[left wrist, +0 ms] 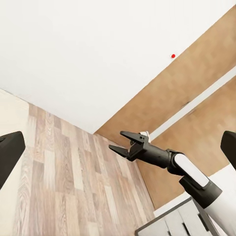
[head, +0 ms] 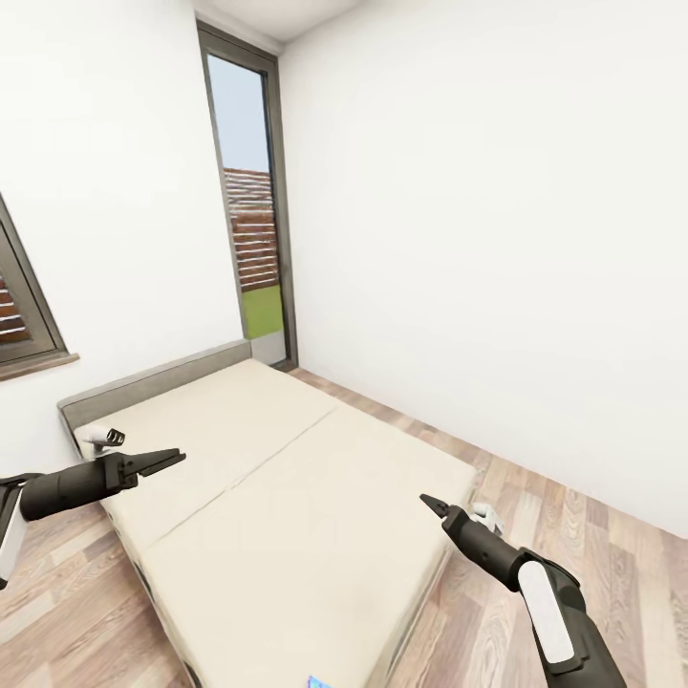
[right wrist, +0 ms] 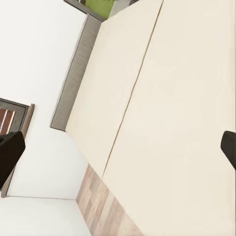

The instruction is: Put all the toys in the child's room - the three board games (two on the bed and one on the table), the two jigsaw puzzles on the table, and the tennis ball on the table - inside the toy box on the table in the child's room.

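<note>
A wide cream bed (head: pixel 287 497) with a grey headboard (head: pixel 153 377) lies in front of me. A small blue corner (head: pixel 318 682) shows on the mattress at the bottom edge of the head view, too little to tell what it is. My left gripper (head: pixel 178 457) hovers open over the bed's left side, near the headboard. My right gripper (head: pixel 427 503) is open over the bed's right edge, and its jaws stand apart in the left wrist view (left wrist: pixel 119 140). Neither holds anything. The toy box, table, jigsaw puzzles and tennis ball are out of view.
A tall narrow window (head: pixel 250 210) stands beyond the bed's far corner and another window (head: pixel 19 306) is on the left wall. Wood-plank floor (head: pixel 573 516) runs along the bed's right side by a white wall. A brown door (left wrist: pixel 196 98) and a pale grey panelled unit (left wrist: pixel 169 222) are in the left wrist view.
</note>
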`<state>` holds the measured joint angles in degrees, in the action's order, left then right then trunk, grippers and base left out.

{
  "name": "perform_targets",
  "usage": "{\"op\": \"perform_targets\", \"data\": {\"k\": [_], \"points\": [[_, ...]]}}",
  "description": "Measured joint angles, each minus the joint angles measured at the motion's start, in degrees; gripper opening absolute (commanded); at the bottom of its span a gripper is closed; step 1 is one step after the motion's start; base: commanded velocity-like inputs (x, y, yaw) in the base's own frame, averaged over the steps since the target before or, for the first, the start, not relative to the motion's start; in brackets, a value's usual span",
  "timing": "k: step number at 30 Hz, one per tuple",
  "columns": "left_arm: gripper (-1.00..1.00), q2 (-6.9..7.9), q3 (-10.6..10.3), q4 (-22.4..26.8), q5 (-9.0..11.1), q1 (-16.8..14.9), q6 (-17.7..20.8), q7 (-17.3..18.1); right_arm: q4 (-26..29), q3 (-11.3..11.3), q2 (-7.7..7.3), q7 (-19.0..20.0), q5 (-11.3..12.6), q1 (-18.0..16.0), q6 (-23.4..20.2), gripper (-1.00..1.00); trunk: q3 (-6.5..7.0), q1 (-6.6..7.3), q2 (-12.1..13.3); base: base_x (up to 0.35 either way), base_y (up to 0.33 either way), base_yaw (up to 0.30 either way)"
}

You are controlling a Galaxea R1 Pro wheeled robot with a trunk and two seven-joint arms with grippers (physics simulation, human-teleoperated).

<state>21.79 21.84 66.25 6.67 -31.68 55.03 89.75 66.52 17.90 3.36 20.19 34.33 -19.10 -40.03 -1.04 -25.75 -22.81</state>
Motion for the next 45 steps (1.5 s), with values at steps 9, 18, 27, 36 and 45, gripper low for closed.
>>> {"op": "perform_targets", "data": {"k": [9, 18, 27, 36, 45], "points": [[1.0, 0.0, 0.0, 0.0, 0.0, 0.0, 0.0, 0.0, 0.0, 0.0, 0.01, 0.0, 0.0, 0.0, 0.0, 1.0, 0.0, 0.0, 0.0, -0.009, -0.292, 0.0], [1.0, 0.0, 0.0, 0.0, 0.0, 0.0, 0.0, 0.0, 0.0, 0.0, 0.0, 0.0, 0.0, 0.0, 0.0, 1.0, 0.0, 0.0, 0.0, -0.025, -0.14, 0.0], [1.0, 0.0, 0.0, 0.0, 0.0, 0.0, 0.0, 0.0, 0.0, 0.0, 0.0, 0.0, 0.0, 0.0, 0.0, 1.0, 0.0, 0.0, 0.0, -0.004, -0.011, 0.0], [1.0, -0.01, 0.0, 0.0, 0.0, 0.0, 0.0, 0.0, 0.0, 0.0, 0.0, 0.0, 0.0, 0.0, 0.0, 1.0, 0.0, 0.0, 0.0, -0.005, -0.001, 0.0], [1.0, 0.0, 0.0, 0.0, 0.0, 0.0, 0.0, 0.0, 0.0, 0.0, -0.01, 0.0, 0.0, 0.0, 0.0, 1.0, 0.0, 0.0, 0.0, 0.0, -0.114, 0.0]]}}
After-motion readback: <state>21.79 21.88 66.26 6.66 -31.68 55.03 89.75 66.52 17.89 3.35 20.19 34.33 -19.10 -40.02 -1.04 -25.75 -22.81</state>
